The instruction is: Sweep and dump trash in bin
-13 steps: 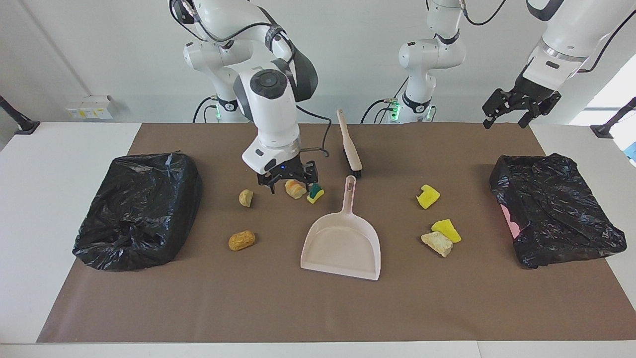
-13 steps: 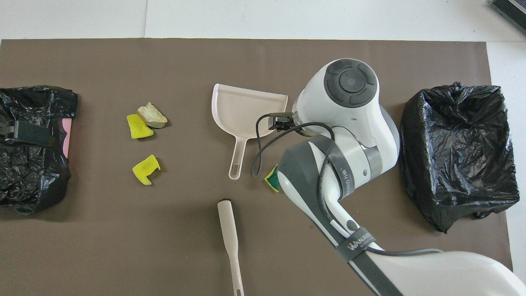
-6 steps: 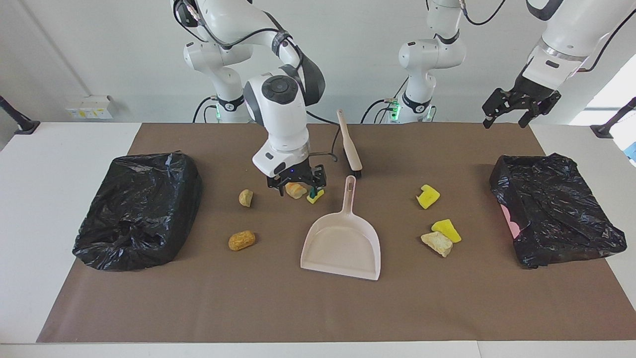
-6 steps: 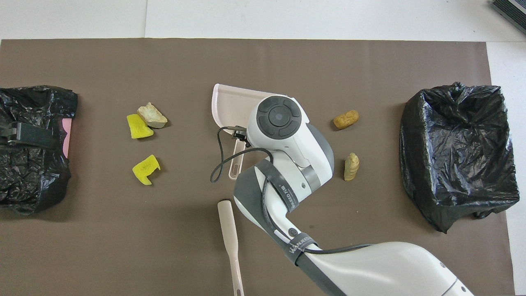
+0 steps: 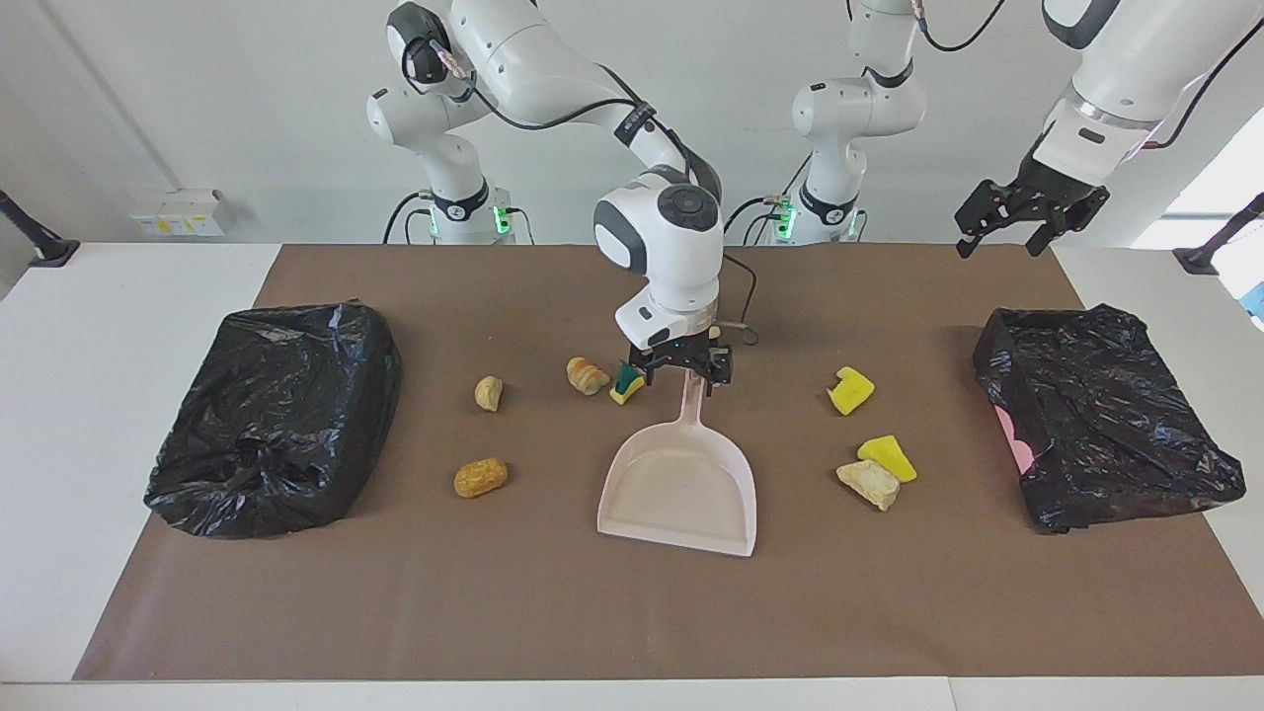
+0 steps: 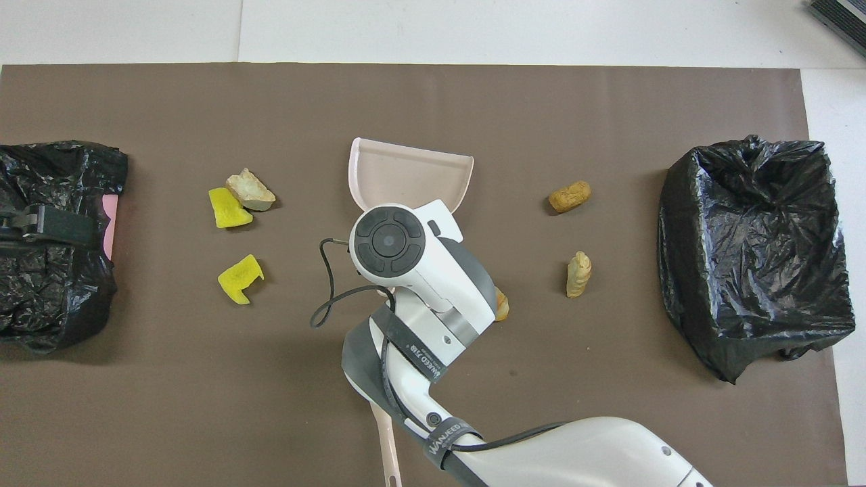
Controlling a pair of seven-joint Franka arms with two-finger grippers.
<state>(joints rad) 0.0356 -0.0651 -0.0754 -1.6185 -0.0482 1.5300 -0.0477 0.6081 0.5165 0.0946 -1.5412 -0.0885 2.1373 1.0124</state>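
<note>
The right gripper [image 5: 683, 369] hangs over the beige dustpan's [image 5: 681, 484] handle, fingers spread. A green-backed sponge piece [image 5: 626, 384] lies just beside it, toward the right arm's end; the other trash lumps are scattered farther off. The left gripper [image 5: 1027, 212] waits raised, fingers apart.
</note>
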